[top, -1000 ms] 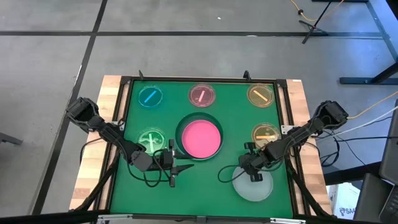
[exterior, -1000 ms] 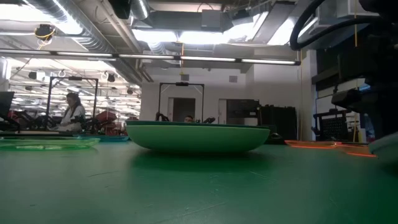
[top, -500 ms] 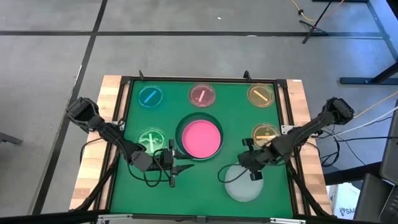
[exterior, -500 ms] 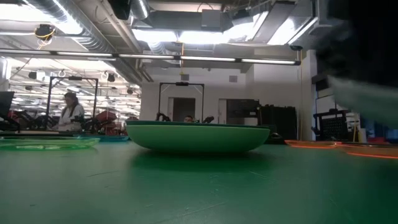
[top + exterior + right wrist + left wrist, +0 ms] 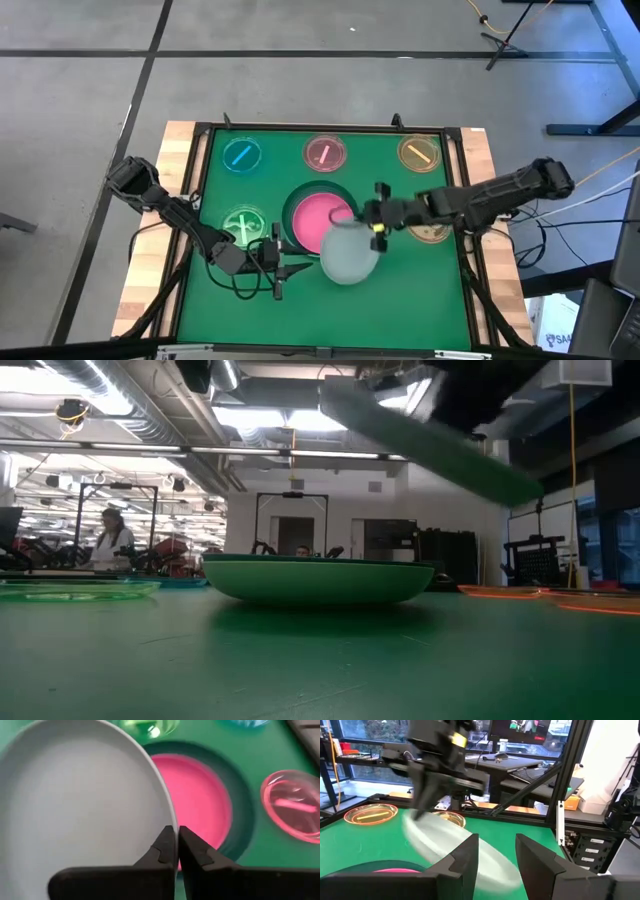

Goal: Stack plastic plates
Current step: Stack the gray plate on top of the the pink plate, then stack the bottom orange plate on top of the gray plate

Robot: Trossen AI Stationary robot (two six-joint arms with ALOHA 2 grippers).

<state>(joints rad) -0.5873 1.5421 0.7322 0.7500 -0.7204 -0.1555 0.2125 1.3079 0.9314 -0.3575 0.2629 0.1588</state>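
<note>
- Now, from overhead, my left claw (image 5: pixel 290 268) is held well above the green counter (image 5: pixel 215 300) near its front edge, just below the small green plate (image 5: pixel 243 225); I see its fingers spread apart with nothing between them.
- On the left side of the counter I have the small blue plate (image 5: pixel 241 155) at the back and the small green plate in front of it, well apart from each other.
- In the middle, the small pink plate (image 5: pixel 326 153) lies at the back; in front of it the large pink plate (image 5: pixel 318 217) rests inside a dark green plate (image 5: pixel 296 200), whose rim shows around it.
- The pale grey-white plate (image 5: pixel 348 250) is off the counter, tilted, and overlaps the front right edge of the large pink plate as I look down on it.
- My right claw (image 5: pixel 377 228) is pinched shut on that grey-white plate's rim; the right wrist view shows both fingers (image 5: pixel 192 852) closed over the edge (image 5: pixel 167 815), with the pink plate (image 5: pixel 200 800) just beyond.
- From the left wrist view the grey-white plate (image 5: pixel 447 847) hangs slanted under the right claw (image 5: pixel 437 777), above the counter.
- On the right, the amber plate (image 5: pixel 419 153) lies at the back, and the brown plate (image 5: pixel 432 232) in front of it is partly hidden under my right arm.
- In the low view a person (image 5: pixel 112 540) sits far off in the room behind.
</note>
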